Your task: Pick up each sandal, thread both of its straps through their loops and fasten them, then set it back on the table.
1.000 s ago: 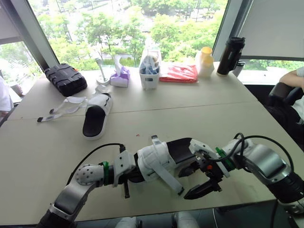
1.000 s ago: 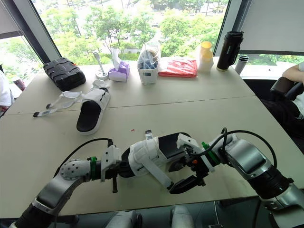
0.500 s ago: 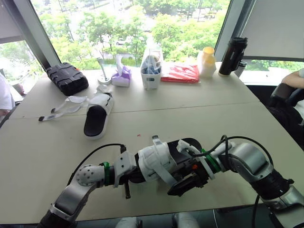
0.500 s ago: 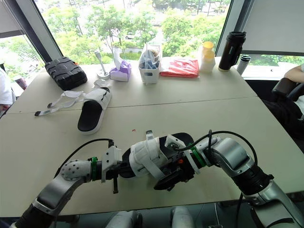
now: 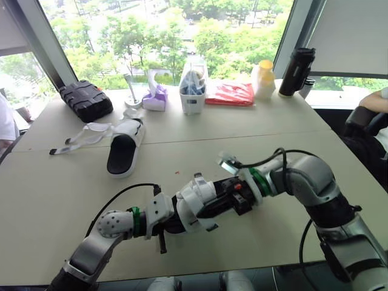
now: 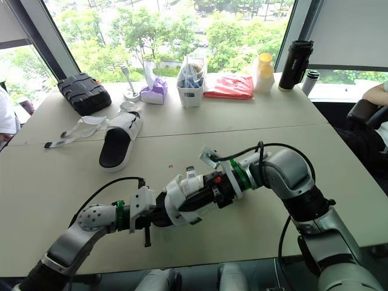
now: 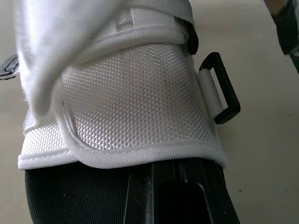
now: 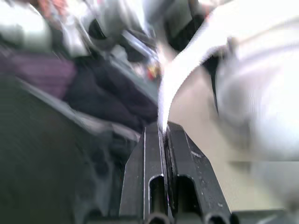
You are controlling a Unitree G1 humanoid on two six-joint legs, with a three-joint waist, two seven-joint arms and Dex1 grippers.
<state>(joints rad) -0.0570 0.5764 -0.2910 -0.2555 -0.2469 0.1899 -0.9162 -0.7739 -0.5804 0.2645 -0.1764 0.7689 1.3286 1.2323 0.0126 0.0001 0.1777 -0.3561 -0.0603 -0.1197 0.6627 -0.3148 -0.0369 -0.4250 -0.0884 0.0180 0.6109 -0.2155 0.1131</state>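
Strap held ready on the lifted sandal (image 5: 195,203)
Left pincer (image 7: 160,184) grips the sandal's sole to steady it; right pincer (image 8: 164,129), closed on its strap (image 8: 182,79), works near the loop (image 7: 230,91).

Right pincer (image 8: 164,128) now on strap (image 8: 183,78)

Bright daylight pours through the far windows (image 5: 170,36), overexposed outside, while the right wrist view smears with blur.
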